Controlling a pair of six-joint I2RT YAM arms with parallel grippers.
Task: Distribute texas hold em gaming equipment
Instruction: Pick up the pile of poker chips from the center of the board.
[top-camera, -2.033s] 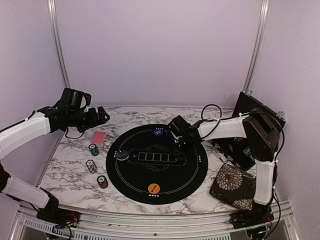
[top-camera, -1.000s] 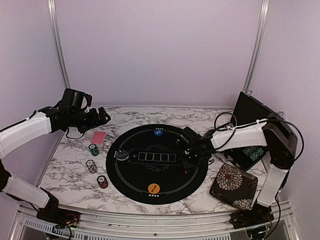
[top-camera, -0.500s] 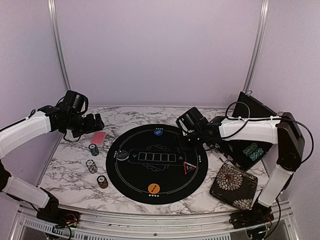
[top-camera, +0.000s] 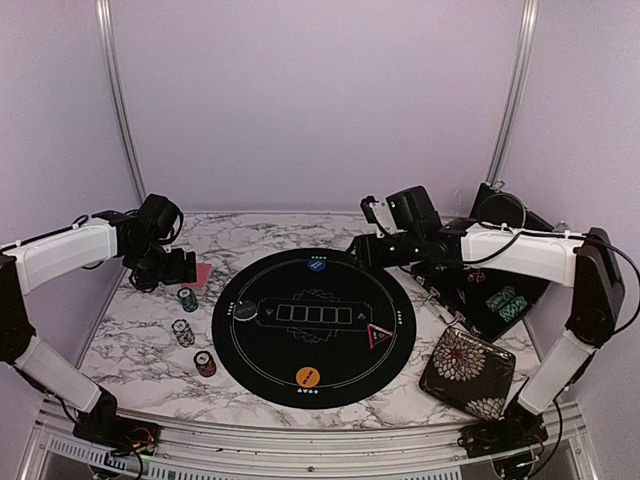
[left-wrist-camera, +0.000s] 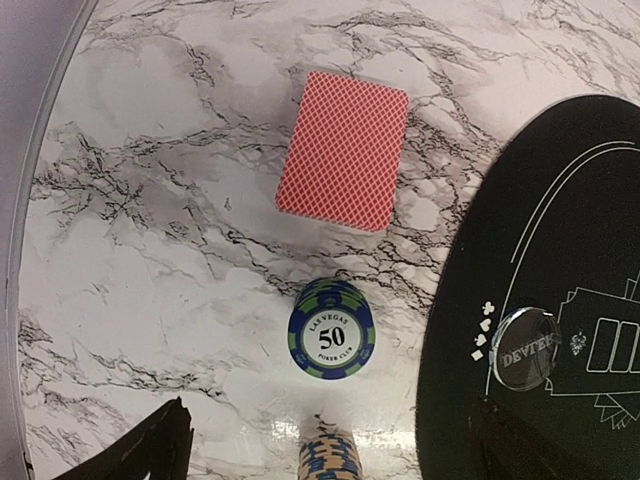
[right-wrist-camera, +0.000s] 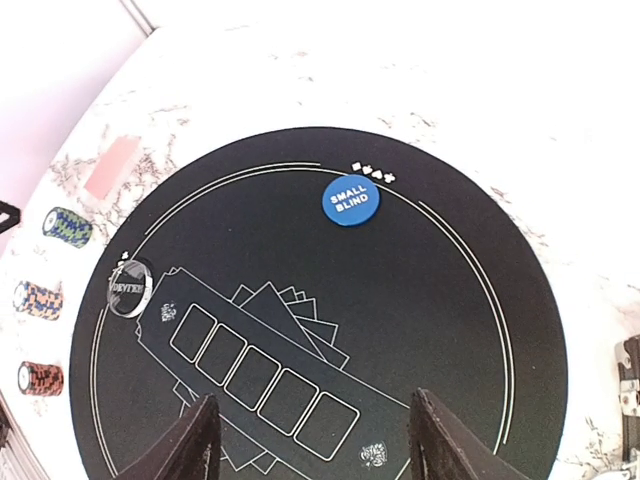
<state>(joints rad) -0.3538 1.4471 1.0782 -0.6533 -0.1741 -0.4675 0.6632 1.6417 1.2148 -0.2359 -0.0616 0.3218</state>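
The left hand (top-camera: 172, 268), spread wide and empty, hangs over the red-backed cards (left-wrist-camera: 343, 150) and a green chip stack (left-wrist-camera: 331, 326) on the worktop (left-wrist-camera: 150, 250). The red-edged triangle (top-camera: 377, 336) lies on the right of the black mat (top-camera: 270, 352). The right hand (right-wrist-camera: 320, 440), fingers apart, grasps nothing.

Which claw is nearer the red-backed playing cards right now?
Left. The left claw hovers right beside the playing cards, left of the poker mat; the right claw hangs over the mat's far-right rim, well away.

Red crosshatched card (left-wrist-camera: 343, 150), green-blue striped chips (left-wrist-camera: 331, 326), grey-veined marble table (left-wrist-camera: 150, 250).
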